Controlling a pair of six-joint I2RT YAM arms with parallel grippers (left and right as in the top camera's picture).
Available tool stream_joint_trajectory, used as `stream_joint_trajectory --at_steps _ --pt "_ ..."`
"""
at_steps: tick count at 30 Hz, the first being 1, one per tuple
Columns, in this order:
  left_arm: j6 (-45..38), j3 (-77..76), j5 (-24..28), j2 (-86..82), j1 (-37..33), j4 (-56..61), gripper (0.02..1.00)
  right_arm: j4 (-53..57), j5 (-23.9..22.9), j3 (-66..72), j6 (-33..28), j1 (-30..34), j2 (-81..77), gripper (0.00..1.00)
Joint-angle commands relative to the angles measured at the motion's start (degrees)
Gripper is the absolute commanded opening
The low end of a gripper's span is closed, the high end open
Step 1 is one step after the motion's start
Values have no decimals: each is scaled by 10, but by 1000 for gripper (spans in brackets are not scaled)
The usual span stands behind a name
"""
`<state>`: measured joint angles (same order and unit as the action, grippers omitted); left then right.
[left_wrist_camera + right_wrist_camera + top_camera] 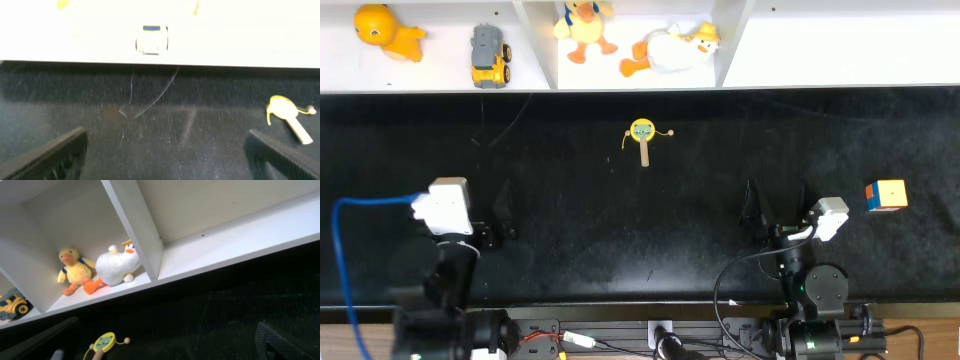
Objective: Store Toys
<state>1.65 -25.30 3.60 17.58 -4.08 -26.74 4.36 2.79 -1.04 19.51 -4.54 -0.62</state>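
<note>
A small yellow rattle drum (643,135) (287,111) (104,344) with a wooden handle lies on the black table, up the middle. A colour cube (886,195) sits at the right. In the white shelf (640,82), the left bay holds a yellow duck figure (388,32) and a yellow-grey truck (490,55) (152,39) (12,305). The middle bay holds a yellow plush duck (585,28) (75,270) and a white plush goose (672,48) (116,265). My left gripper (495,215) (165,165) is open and empty at the near left. My right gripper (772,208) (165,350) is open and empty, left of the cube.
The shelf's right bay (850,40) has nothing in it. A blue cable (345,260) loops beside the left arm and black cables (740,275) lie by the right arm's base. Open black table (640,230) stretches between the grippers and the shelf.
</note>
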Motion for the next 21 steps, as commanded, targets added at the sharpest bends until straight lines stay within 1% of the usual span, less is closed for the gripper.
stream_joint_trajectory --at_steps 1,5,11,18,21 --pt "19 94 -6 -62 7 86 998 -2 3 8 4 -3 4 996" --pt "19 161 -7 -103 7 160 998 -2 3 8 4 -3 4 996" --pt "19 213 -12 -134 11 217 998 -2 3 8 4 -3 4 996" --pt "19 250 -12 -175 13 239 998 -2 3 8 4 -3 4 993" --pt "23 249 -20 -174 16 228 998 -2 3 8 4 -3 4 993"
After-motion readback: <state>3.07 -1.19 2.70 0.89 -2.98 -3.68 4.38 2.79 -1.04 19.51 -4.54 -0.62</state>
